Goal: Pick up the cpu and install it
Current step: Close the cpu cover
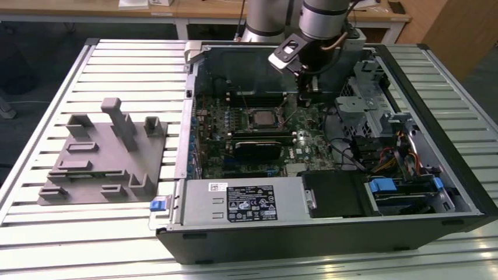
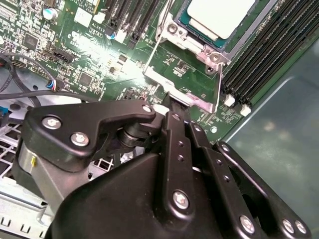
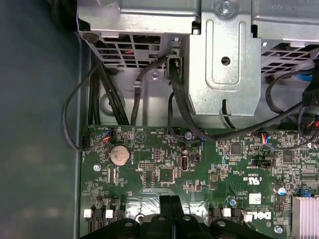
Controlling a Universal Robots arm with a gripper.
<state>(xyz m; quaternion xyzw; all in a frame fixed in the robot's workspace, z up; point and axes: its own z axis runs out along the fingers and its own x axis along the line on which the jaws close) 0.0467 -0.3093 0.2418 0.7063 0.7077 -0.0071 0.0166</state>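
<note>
The cpu (image 1: 262, 118), a small square chip with a pale silvery top, lies in the socket on the green motherboard (image 1: 233, 125) inside the open computer case. In the second wrist view the cpu (image 2: 219, 15) sits within the socket's metal frame (image 2: 187, 82). My gripper (image 1: 312, 92) hangs over the board just beyond the socket, on the exterior view's right of it. Its black fingers (image 3: 165, 209) are pressed together with nothing between them, and their tips (image 2: 172, 107) sit at the edge of the metal frame.
A grey fixture block (image 1: 101, 151) stands on the slatted table at the exterior view's left of the case. Inside the case are a black ribbed block (image 1: 265, 146), a labelled power supply (image 1: 245, 201), a metal drive cage (image 3: 224, 55) and loose black cables (image 3: 174, 99).
</note>
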